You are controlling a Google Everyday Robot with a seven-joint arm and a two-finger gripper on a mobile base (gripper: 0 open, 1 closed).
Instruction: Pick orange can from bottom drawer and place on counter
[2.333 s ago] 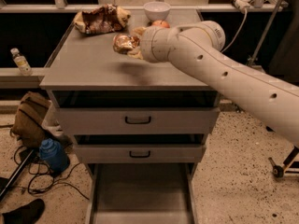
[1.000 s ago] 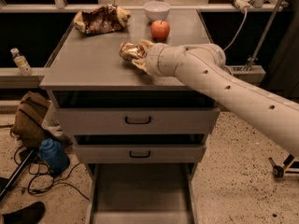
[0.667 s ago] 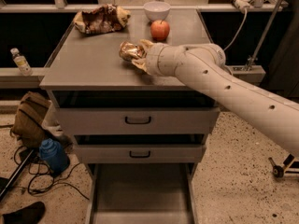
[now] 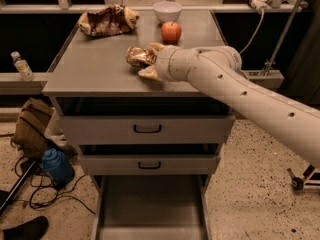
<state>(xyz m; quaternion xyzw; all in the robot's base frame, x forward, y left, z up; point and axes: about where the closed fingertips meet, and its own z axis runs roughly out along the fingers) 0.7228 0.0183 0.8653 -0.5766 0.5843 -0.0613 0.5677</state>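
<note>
The orange can (image 4: 135, 55) lies sideways in my gripper (image 4: 144, 60), low over the middle of the counter (image 4: 90, 66), touching it or nearly so. The gripper's pale fingers (image 4: 150, 73) are opening above and below the can. My white arm reaches in from the right across the counter's front right part. The bottom drawer (image 4: 150, 206) stands pulled open under the two shut drawers, and the floor of it that shows is bare.
A brown-and-yellow snack bag (image 4: 107, 20) lies at the counter's back left, a white bowl (image 4: 167, 10) at the back, a red apple (image 4: 171, 32) just behind my gripper. A bottle (image 4: 22, 66) stands on a ledge at left; bags (image 4: 31, 129) and cables lie on the floor.
The arm came down and drew back slightly, lowering the can from above the counter to its surface. Over the last second the gripper has been opening.
</note>
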